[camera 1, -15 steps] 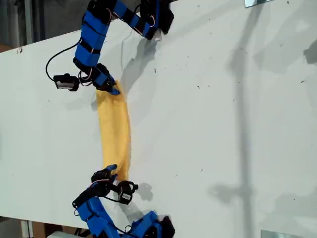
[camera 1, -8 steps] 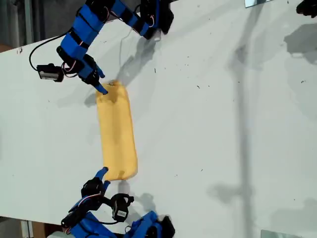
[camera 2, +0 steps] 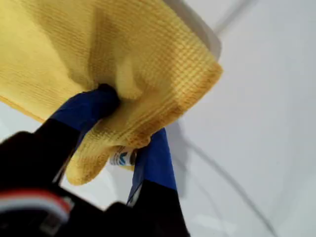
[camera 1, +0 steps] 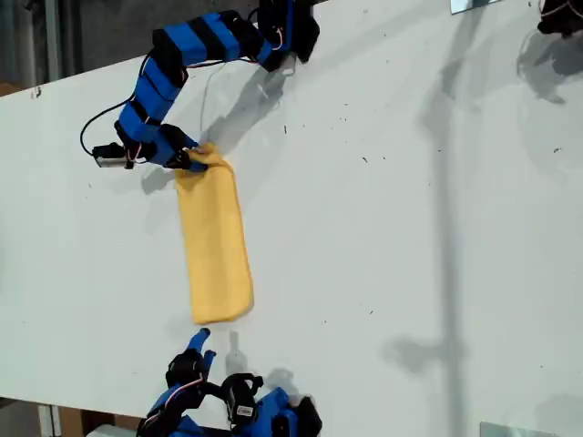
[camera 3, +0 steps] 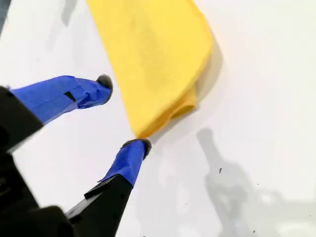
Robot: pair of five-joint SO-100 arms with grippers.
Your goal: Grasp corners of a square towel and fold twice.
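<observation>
Yellow-orange cloth, folded once into a long narrow strip, was lying on the white desk (camera 1: 410, 228) a bit left of the middle in the exterior view. The towel (camera 1: 215, 241) ran from the top arm down toward the bottom arm in that view.

My first gripper (camera 2: 129, 132) was clamped on one end of it: both blue fingers were pinching a bunched-up corner (camera 2: 111, 148), and a little white tag (camera 2: 121, 158) was poking out between them. In the exterior view that's the gripper (camera 1: 193, 160) at the towel's upper end.

My second gripper (camera 3: 124, 114) had its jaws apart and wasn't holding anything. One fingertip (camera 3: 140, 144) sat right at the tip of the other end's corner (camera 3: 163, 116), where you could see the two layers stacked up, and the other finger was off to the side on bare desk. In the exterior view it's the gripper (camera 1: 198, 344) just below the towel's lower end.

So I'd say the first fold was done and the second was being set up, with only one end grabbed. To do this bit well, I think the second gripper needed to slide in low so one finger goes under both layers at that corner, then close on the whole stack. Catching only the top layer would peel the fold open. And the first gripper shouldn't tug, or the free end drags away from the open jaws.
</observation>
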